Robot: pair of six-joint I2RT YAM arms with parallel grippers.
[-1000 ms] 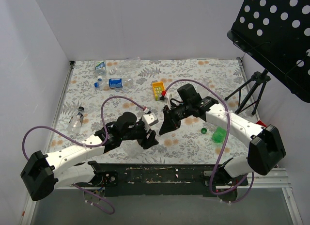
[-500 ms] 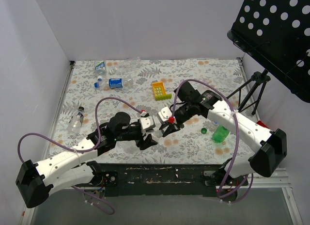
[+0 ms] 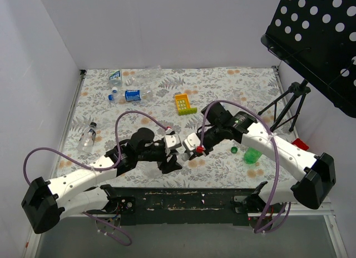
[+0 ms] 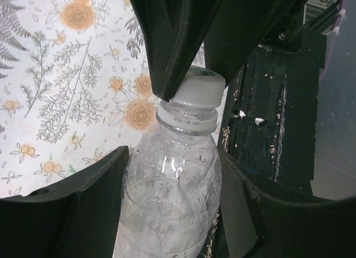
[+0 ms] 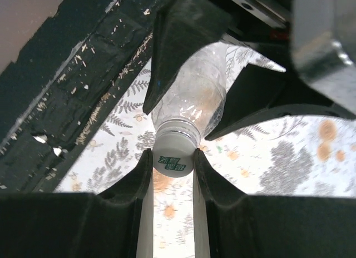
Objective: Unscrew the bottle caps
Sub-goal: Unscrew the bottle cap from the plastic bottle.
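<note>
My left gripper point(image 3: 170, 152) is shut on the body of a clear bottle point(image 4: 169, 202) and holds it above the table's near edge. The bottle's white cap point(image 4: 194, 90) points toward my right gripper point(image 3: 190, 149). In the right wrist view both fingers of my right gripper point(image 5: 172, 158) press the sides of the white cap point(image 5: 173, 153), with the bottle's neck point(image 5: 192, 99) behind it. In the top view the two grippers meet and hide most of the bottle. Other bottles lie at the back left point(image 3: 133, 94).
A green bottle point(image 3: 252, 154) and a loose green cap point(image 3: 234, 149) lie right of the grippers. A yellow-green block point(image 3: 184, 103) sits mid-table. A small clear bottle point(image 3: 87, 137) lies at the left. A tripod point(image 3: 289, 105) stands at the right edge, and a black rail point(image 3: 183, 199) runs along the front.
My right gripper has turned beside the left gripper and now grips the white cap. My left gripper has turned only a little.
</note>
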